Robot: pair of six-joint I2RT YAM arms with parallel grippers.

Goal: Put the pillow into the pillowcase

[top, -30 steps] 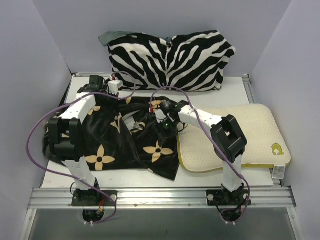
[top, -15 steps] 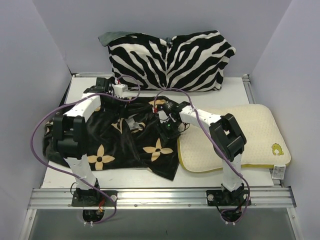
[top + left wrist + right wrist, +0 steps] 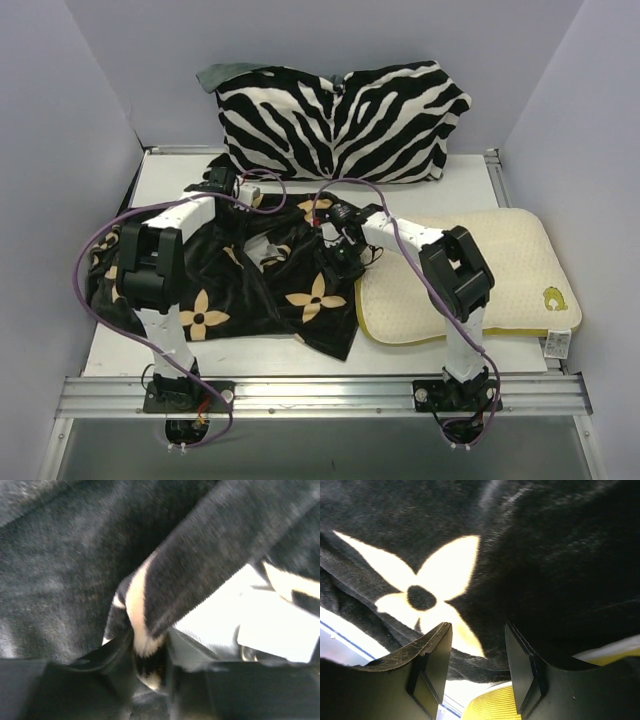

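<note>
The pillowcase [image 3: 215, 285] is spread, rumpled, over the left half of the table [image 3: 470, 190]. The pillow [image 3: 500, 265] is laid flat just beside its right edge, outside the case. A fold of the black fabric is pinched between the left fingers [image 3: 112, 662]. The right fingers [image 3: 432, 652] are held half apart at the case's right edge — whether fabric is gripped there cannot be told.
</note>
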